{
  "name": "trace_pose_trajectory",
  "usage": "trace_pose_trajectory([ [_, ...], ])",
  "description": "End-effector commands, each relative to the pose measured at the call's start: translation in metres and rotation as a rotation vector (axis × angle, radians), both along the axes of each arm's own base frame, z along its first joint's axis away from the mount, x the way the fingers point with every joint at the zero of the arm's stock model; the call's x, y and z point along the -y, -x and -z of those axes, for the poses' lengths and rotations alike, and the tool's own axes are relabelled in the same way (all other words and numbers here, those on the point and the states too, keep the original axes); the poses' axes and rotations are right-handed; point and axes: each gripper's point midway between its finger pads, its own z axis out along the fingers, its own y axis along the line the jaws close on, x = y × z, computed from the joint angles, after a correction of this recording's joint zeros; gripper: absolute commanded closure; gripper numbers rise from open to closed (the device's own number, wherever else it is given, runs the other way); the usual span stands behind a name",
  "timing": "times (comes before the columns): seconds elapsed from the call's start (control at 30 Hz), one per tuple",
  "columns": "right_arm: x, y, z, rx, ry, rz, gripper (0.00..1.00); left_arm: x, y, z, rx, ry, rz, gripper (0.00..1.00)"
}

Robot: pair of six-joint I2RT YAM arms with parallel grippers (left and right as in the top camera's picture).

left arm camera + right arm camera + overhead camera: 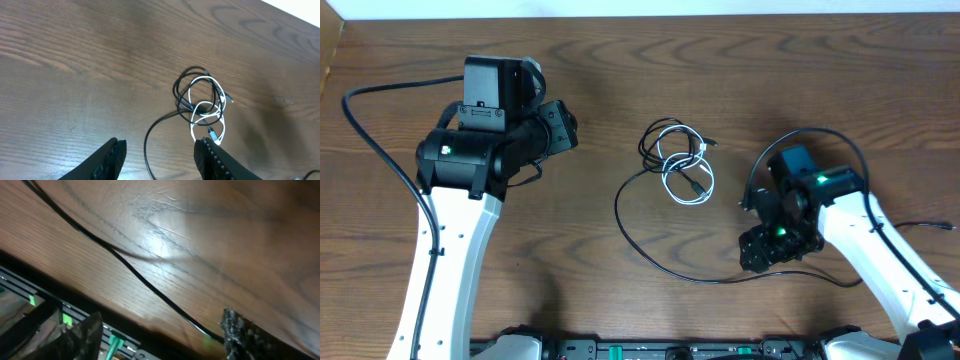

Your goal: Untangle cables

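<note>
A thin black cable (pixel 665 140) and a thin white cable (pixel 688 180) lie looped together at the table's middle. The black cable's long tail (pixel 630 225) curves left and then runs along the front to the right. The tangle also shows in the left wrist view (pixel 200 97). My left gripper (pixel 160 160) is open and empty, held above the table to the left of the tangle. My right gripper (pixel 160 337) is open, low over the front edge, with the black tail (pixel 145 282) running between its fingers, not gripped.
Thicker black robot cords (pixel 370 130) trail from the left arm at the far left and arch over the right arm (pixel 800 140). A metal rail with green parts (pixel 45 315) runs along the table's front edge.
</note>
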Motion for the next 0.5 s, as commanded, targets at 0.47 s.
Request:
trace_pose_trajectory([
  [0.47, 0.012, 0.029, 0.024, 0.017, 0.03, -0.514, 0.3, -0.002, 0.002, -0.006, 0.018, -0.017, 0.01, 0.51],
])
